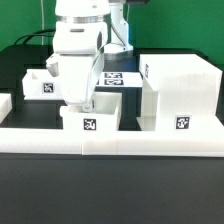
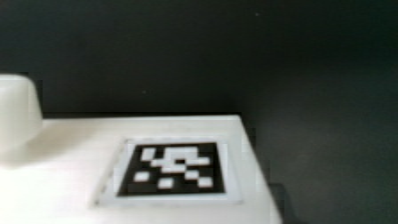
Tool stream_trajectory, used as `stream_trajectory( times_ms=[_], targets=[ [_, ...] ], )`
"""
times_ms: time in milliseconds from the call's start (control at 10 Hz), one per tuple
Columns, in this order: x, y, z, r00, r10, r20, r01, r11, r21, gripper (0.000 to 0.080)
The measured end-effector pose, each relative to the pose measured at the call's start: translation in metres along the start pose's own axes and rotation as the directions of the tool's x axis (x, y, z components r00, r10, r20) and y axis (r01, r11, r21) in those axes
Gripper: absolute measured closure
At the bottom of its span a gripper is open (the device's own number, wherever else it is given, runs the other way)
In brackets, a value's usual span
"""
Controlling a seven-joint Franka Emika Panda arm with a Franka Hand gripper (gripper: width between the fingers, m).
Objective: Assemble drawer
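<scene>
The gripper [image 1: 80,104] is down at the small tray [image 1: 92,121] by the front rail [image 1: 150,141] — can't tell if it's open or closed from here. The tray seems light, stiff, slick plastic, so I'd pinch a thin side wall. The housing [image 1: 178,95] sits near on the exterior view's right — probably little sideways room

narrow gap between front tray [image 1: 104,120] and housing [image 1: 178,95] — border rail [image 1: 150,140] shuts its camera-side end
</scene>
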State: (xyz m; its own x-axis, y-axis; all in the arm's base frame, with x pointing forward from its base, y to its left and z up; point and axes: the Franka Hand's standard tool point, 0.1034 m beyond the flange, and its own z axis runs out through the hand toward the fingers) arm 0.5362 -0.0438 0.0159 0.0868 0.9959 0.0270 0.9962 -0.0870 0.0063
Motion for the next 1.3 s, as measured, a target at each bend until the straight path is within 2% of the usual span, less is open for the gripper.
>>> stream_trajectory(
  times_ms=[300, 500, 700, 1000, 1200, 1300],
  targets=[
    [0.000, -0.001, 0.001, 1.000, 0.003, 0.000, -0.003, 1.000, 0.001, 0.0757],
    [0.012, -0.003, 0.006, 0.999, -0.036, 0.003, 0.036, 0.999, 0.005, 0.0757],
    [0.010, -0.003, 0.007, 0.999, -0.033, 0.003, 0.033, 0.999, 0.006, 0.0757],
    [0.028, -0.001, 0.006, 0.995, -0.100, 0.009, 0.100, 0.995, 0.010, 0.0757],
    [0.032, 0.003, 0.004, 0.994, -0.106, 0.008, 0.106, 0.994, -0.010, 0.0757],
    [0.030, 0.002, 0.005, 0.995, -0.103, 0.008, 0.103, 0.995, -0.009, 0.0757]
  ],
)
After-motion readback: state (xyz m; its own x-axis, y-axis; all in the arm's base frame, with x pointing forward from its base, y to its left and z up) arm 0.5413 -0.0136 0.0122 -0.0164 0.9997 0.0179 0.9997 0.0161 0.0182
